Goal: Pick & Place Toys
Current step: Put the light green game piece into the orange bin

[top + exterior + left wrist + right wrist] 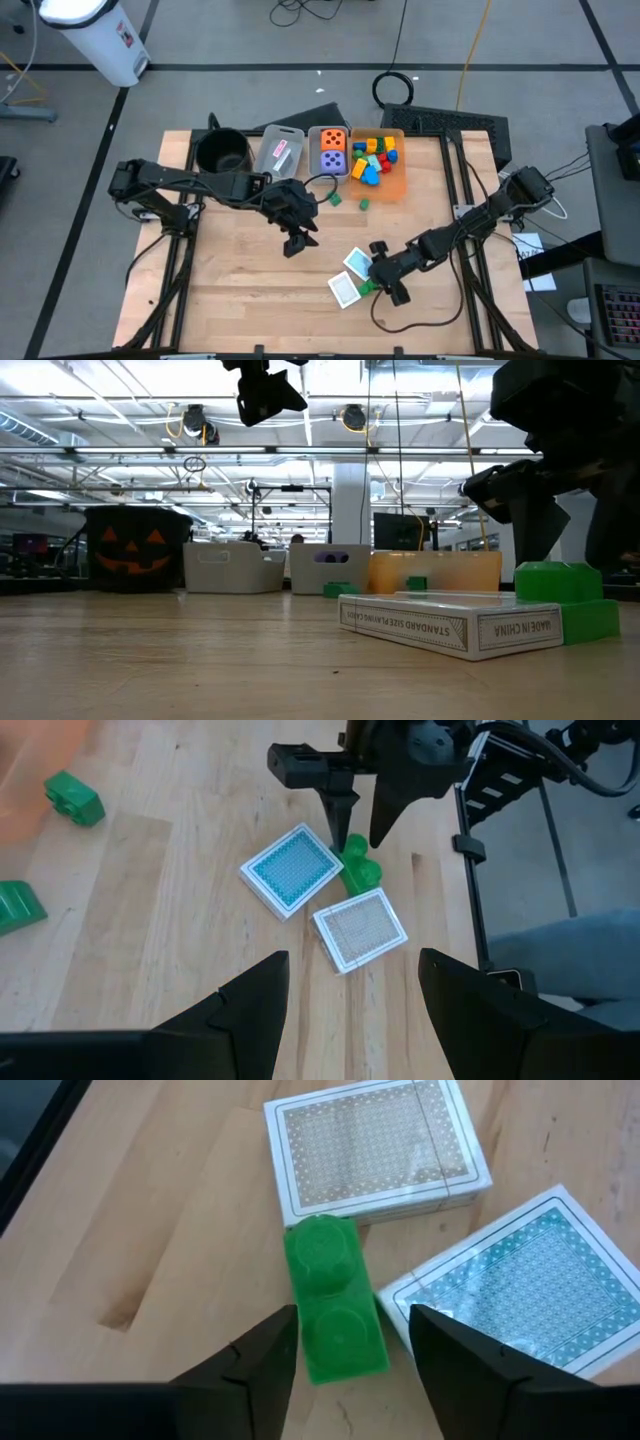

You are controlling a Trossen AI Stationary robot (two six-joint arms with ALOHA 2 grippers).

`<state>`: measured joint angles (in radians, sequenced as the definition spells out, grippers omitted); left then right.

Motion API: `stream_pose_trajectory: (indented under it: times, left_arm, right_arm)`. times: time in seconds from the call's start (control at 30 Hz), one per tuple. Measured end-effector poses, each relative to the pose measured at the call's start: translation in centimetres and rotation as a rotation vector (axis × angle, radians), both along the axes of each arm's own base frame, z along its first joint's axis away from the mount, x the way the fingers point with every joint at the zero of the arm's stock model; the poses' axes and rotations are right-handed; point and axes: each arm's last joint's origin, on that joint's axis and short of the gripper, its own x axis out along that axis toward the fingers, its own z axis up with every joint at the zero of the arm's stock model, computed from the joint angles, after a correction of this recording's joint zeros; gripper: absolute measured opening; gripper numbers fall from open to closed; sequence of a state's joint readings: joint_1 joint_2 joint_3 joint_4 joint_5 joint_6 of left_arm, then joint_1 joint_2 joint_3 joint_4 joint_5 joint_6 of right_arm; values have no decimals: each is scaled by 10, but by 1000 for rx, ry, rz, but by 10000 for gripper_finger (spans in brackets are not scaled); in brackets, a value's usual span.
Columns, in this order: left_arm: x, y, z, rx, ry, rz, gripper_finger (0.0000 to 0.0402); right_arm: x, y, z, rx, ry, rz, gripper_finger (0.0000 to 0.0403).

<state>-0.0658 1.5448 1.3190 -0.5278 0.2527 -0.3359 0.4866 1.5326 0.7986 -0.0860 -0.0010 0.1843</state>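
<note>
Closing right claw (345,1342) around green block (333,1302), fingers apart at its sides, between two card decks, near right of table (240,280) | left claw (296,238) apart, hovering mid-table | next: clamp, lift, carry to far orange bin (398,186)

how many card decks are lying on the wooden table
2: a teal-backed card deck and a grey-backed card deck, lying either side of the small green plastic block near the right gripper.

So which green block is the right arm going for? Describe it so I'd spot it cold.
Start at the orange bin at the table's far edge, then come toward the near edge to the two card packs. The green block lies between them, with the right tool straddling it, not yet gripping. Two other green blocks lie loose beside the bins.
</note>
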Motion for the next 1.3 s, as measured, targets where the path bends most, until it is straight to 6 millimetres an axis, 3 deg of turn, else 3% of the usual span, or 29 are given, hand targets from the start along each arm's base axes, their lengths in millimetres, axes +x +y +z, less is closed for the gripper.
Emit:
stream_pose_trajectory:
  times: [0.43, 0.73, 0.9, 1.1, 1.3]
  left_arm:
    - [0, 0, 0, -5, 3, 4, 232]
    - [0, 0, 0, -2, 1, 2, 232]
    - [0, 0, 0, -2, 2, 3, 232]
    - [0, 0, 0, -3, 2, 3, 232]
    - [0, 0, 0, -2, 1, 3, 232]
  right_arm:
    - [1, 5, -14, -1, 50, -16, 183]
    - [1, 5, -12, 5, 45, -17, 104]
    - [1, 5, -12, 15, 51, -31, 99]
    - [-1, 4, -5, 62, 56, -86, 99]
    - [-7, 0, 16, 126, 21, -128, 99]
